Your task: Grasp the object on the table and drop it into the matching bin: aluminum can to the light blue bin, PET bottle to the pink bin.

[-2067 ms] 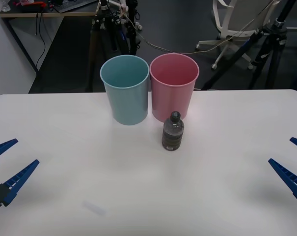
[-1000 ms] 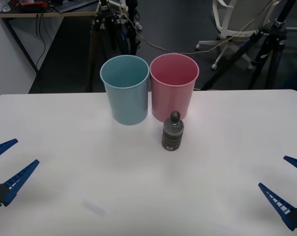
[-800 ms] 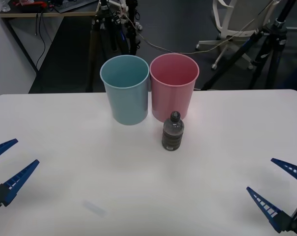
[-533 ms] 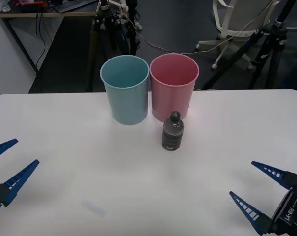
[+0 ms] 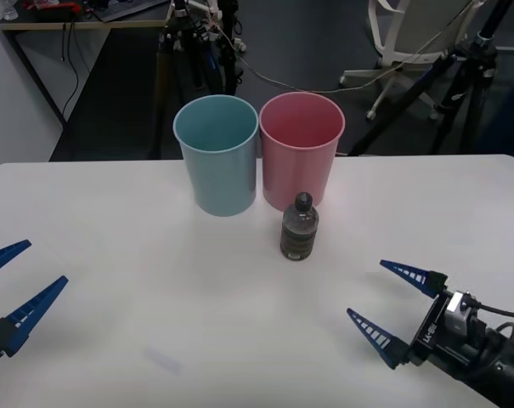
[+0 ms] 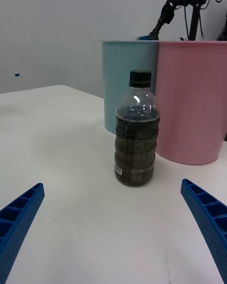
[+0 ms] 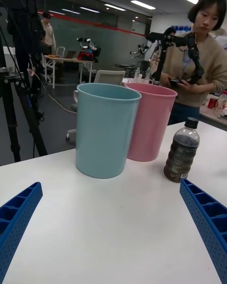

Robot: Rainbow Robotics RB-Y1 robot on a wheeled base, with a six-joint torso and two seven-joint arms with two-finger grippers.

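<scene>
With its fingers spread wide, right end effector [image 5: 392, 306] faces bottle [image 5: 299, 227] upright ahead, bare table [image 5: 112, 255] between; pink bin [image 5: 301, 149] just behind bottle. Left end effector [image 5: 14, 285] wide at table edge.

pink bin [image 5: 302, 149], light blue bin [image 5: 217, 153], white table [image 5: 155, 280], dark-capped PET bottle [image 5: 299, 228]

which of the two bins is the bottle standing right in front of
The pink bin. The PET bottle stands upright just before its base, while the light blue bin sits beside it, toward the robot's left.
</scene>
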